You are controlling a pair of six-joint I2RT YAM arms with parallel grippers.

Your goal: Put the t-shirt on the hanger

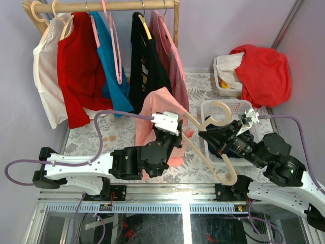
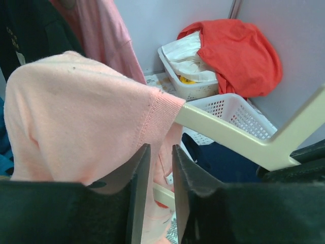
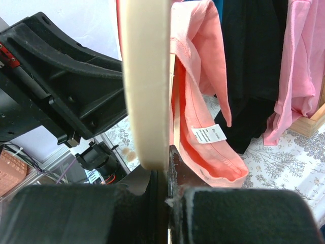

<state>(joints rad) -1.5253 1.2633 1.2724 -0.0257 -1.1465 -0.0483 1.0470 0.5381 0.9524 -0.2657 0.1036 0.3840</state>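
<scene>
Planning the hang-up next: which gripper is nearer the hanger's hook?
Right. The right gripper clamps the hanger just below its hook. The left gripper is farther out along one hanger arm, at the t-shirt shoulder.

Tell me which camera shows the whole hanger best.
Top external: the whole hanger shows, hook to both arms, one end inside the t-shirt. Left wrist shows only one arm emerging from the t-shirt; right wrist only an edge-on strip.

My overhead camera is looking down from behind my bases toward the far clothes rail point(image 1: 111, 6). My wrist cameras are peering from close in, both sharing the t-shirt point(image 1: 157, 104) and hanger point(image 1: 195, 123) with it.
</scene>
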